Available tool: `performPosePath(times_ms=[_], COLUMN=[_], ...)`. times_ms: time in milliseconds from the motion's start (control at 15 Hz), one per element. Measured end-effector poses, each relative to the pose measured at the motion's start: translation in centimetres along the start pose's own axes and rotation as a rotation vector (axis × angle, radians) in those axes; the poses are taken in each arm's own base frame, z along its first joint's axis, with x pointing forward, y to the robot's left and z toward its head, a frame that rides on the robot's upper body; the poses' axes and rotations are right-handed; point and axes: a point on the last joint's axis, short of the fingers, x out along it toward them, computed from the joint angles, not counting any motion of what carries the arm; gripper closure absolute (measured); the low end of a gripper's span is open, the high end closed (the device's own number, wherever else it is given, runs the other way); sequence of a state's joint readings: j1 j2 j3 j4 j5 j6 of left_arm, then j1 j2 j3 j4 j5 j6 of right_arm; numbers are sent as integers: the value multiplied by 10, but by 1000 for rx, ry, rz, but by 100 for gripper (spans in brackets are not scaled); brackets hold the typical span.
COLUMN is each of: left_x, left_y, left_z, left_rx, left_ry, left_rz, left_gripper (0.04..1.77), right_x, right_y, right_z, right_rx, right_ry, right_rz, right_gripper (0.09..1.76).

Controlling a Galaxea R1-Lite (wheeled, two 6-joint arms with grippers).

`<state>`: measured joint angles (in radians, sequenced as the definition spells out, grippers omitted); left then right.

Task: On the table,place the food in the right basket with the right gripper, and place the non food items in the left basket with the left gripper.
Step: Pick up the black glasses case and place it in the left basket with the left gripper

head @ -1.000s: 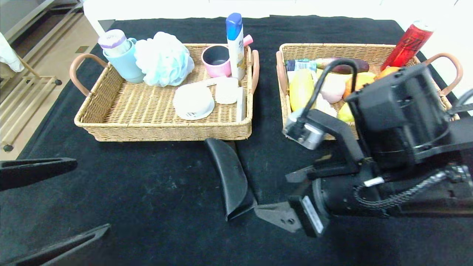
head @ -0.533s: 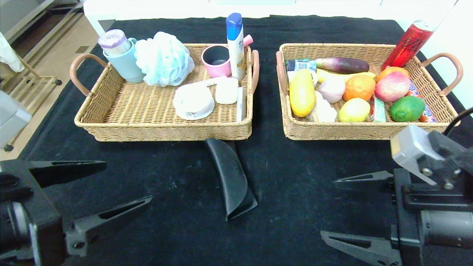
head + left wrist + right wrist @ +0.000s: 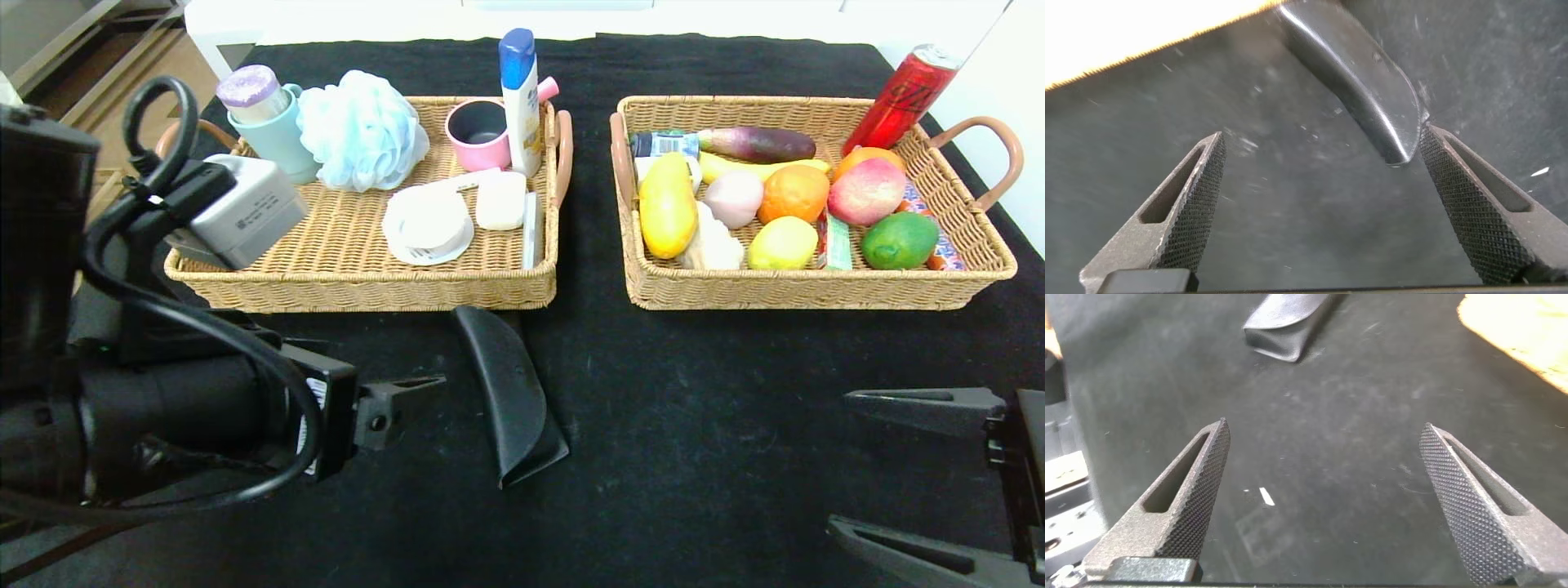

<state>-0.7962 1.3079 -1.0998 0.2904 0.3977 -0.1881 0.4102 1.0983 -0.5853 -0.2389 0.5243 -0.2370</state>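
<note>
Just off the left basket's (image 3: 359, 286) front edge, mid-tabletop (image 3: 694, 425), lies the black pouch (image 3: 510, 392).
Left hand (image 3: 1315, 204) gapes above and short of it; looks soft, light, slick, so pinch across the narrow body.

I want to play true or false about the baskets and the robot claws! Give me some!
1. The black pouch lies on the table, outside both baskets. True.
2. The left claw is holding the pouch. False: it is open, with the pouch's end just beyond its fingertips.
3. The yellow loaf is in the right basket. True.
4. The white tub sits on the table. False: it is in the left basket.
5. The right claw holds a lemon. False: it is open and empty.
</note>
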Motion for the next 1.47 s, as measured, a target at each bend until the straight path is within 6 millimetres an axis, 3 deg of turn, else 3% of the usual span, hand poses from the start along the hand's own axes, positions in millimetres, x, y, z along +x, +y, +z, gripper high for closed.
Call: performPosePath(times_ms=[333, 667, 1067, 1467], left_x=[29, 64, 94, 115], left_y=[-27, -43, -55, -60], left_z=[13, 13, 23, 13], left_rx=[-96, -187, -278, -342], left_ry=[81, 136, 108, 167], left_rz=[85, 127, 210, 188], left_gripper=[9, 9, 9, 9], right_x=[-3, -4, -4, -4], right_y=[1, 0, 0, 0], right_z=[-9, -10, -10, -10], right_rx=[15, 15, 18, 18], right_ry=[16, 15, 16, 17], right_rz=[-14, -20, -21, -21], right_gripper=[15, 15, 15, 15])
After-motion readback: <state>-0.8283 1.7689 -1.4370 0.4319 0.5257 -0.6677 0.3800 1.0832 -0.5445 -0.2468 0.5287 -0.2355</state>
